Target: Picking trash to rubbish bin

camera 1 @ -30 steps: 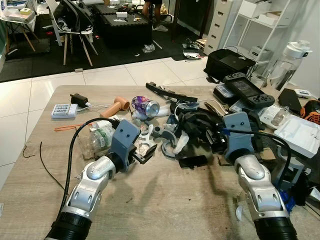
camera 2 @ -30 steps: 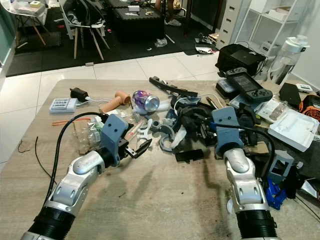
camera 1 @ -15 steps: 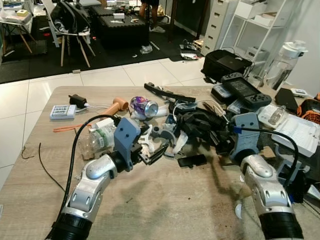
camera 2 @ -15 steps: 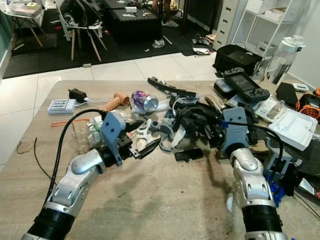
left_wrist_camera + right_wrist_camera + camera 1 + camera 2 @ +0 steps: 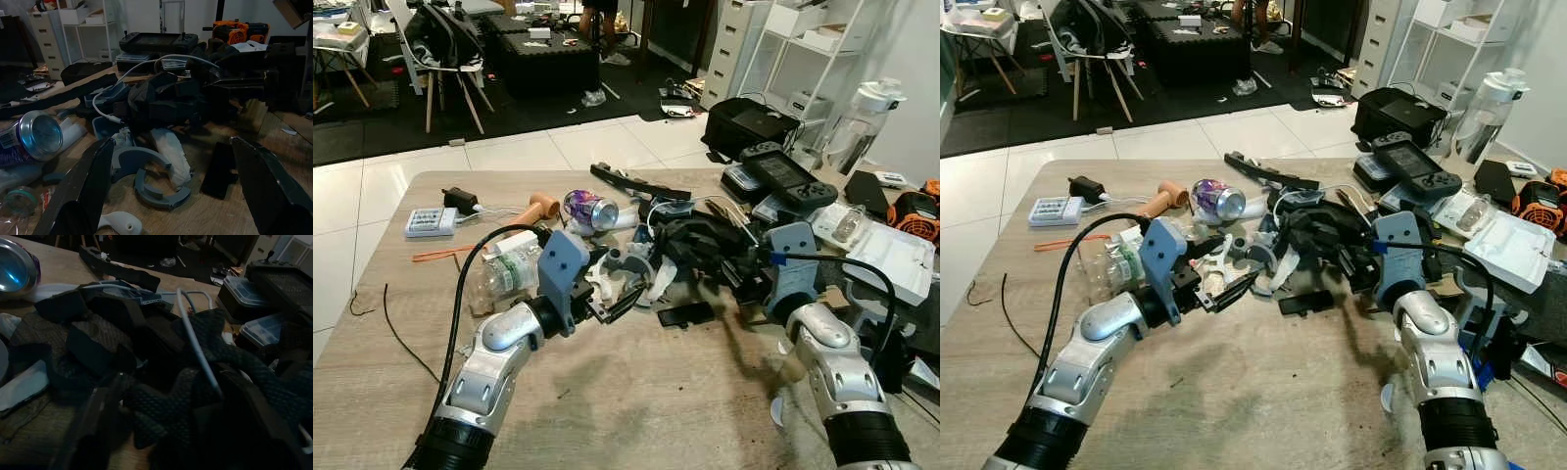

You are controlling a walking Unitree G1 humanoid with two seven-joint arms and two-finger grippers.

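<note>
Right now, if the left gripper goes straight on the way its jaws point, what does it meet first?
Most likely the black strap tangle, passing over the grey curved plastic pieces and the crumpled white wrapper. The left gripper points into the pile. Depth is hard to judge.

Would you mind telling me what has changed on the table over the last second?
The left gripper has pushed forward into the clutter, its open fingers now by the grey ring pieces and crumpled white wrapper. The right gripper has eased back toward the right, open around the black mesh straps. Nothing was gripped or released. The purple can and plastic bottle lie as before.
</note>
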